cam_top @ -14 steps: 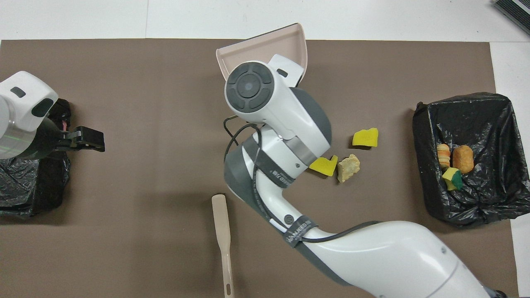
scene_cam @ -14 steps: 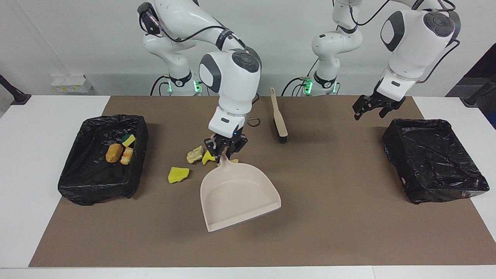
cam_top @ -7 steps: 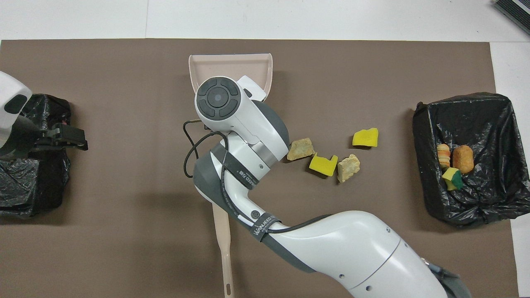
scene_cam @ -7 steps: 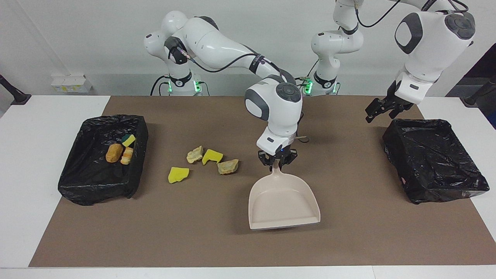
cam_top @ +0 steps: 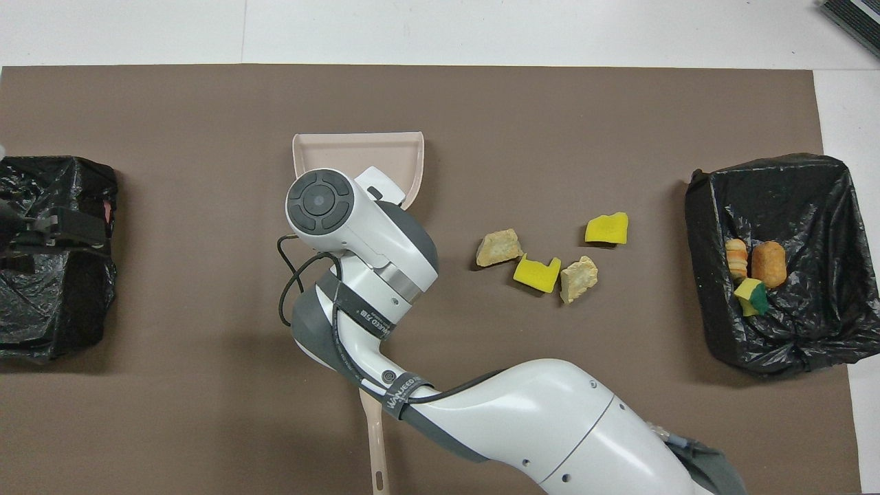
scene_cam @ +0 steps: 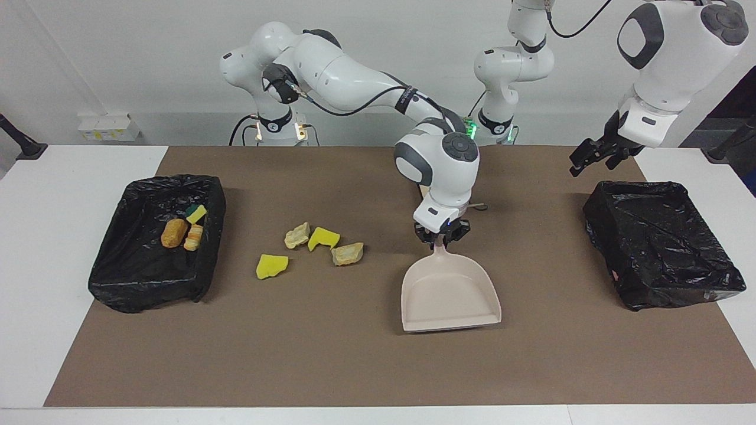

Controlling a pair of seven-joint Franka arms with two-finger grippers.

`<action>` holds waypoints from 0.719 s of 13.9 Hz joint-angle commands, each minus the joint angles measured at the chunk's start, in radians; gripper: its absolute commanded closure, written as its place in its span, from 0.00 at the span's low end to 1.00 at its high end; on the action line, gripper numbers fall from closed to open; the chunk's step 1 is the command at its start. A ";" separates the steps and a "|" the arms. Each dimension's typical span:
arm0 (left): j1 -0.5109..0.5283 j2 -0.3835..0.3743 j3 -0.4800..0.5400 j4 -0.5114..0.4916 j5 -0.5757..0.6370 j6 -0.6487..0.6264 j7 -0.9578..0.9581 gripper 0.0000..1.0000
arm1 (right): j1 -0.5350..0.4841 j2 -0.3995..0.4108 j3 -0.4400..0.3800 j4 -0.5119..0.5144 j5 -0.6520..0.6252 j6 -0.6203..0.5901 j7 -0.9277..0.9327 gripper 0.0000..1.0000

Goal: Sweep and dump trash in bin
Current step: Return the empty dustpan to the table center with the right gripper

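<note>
Facing view: right gripper (scene_cam: 442,238) sits low over the middle of the brown mat (scene_cam: 531,366), fingers clamped shut on the handle of the beige dustpan (scene_cam: 450,295). Pan lies flat on the mat, open mouth pointing away from the robots. Trash on the mat: four scraps in a loose cluster toward the right arm's end, well apart from the pan: tan lump (scene_cam: 297,235), yellow sponge chunk (scene_cam: 323,238), second tan lump (scene_cam: 347,253), second yellow chunk (scene_cam: 271,265) lying farthest from the robots. Black-lined bin (scene_cam: 155,277) at the right arm's end holds three more pieces (scene_cam: 183,230). Second black-lined bin (scene_cam: 667,248) at the left arm's end. Left gripper (scene_cam: 596,154) hangs in the air over that bin, fingers spread open, nothing in them, arm waiting

Overhead view: right arm covers most of the dustpan (cam_top: 357,148), only the mouth edge shows. Brush handle (cam_top: 375,447) pokes out from under the arm near the robots' edge of the desk. Four scraps (cam_top: 543,261) lie between pan and bin (cam_top: 818,344). Left gripper (cam_top: 62,227) shows over the other bin (cam_top: 55,309)
</note>
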 commanded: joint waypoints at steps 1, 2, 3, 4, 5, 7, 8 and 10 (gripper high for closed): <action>-0.023 -0.005 0.015 0.014 0.024 -0.027 0.012 0.00 | 0.001 0.020 0.000 0.038 0.015 0.005 0.014 0.64; -0.014 -0.007 0.015 0.012 0.023 -0.019 0.013 0.00 | 0.001 0.019 0.000 0.038 0.015 0.005 0.014 0.51; -0.010 -0.007 0.015 0.011 0.023 -0.013 0.015 0.00 | 0.001 0.013 0.000 0.037 0.006 0.002 0.012 0.39; -0.007 -0.007 0.015 0.014 0.023 -0.012 0.012 0.00 | -0.001 0.004 0.002 0.035 0.007 -0.003 0.012 0.34; -0.007 -0.007 0.015 0.017 0.024 -0.009 0.012 0.00 | 0.001 -0.015 0.002 0.032 0.007 -0.009 0.012 0.31; -0.006 -0.010 0.017 0.021 0.023 -0.013 0.009 0.00 | -0.007 -0.090 0.007 0.009 0.016 -0.017 0.014 0.23; -0.006 -0.027 0.018 0.021 0.023 -0.028 0.010 0.00 | -0.009 -0.110 0.007 -0.009 0.022 -0.017 0.015 0.18; 0.002 -0.041 0.018 0.021 0.023 -0.030 0.007 0.00 | -0.003 -0.173 0.010 -0.059 0.027 -0.038 0.038 0.12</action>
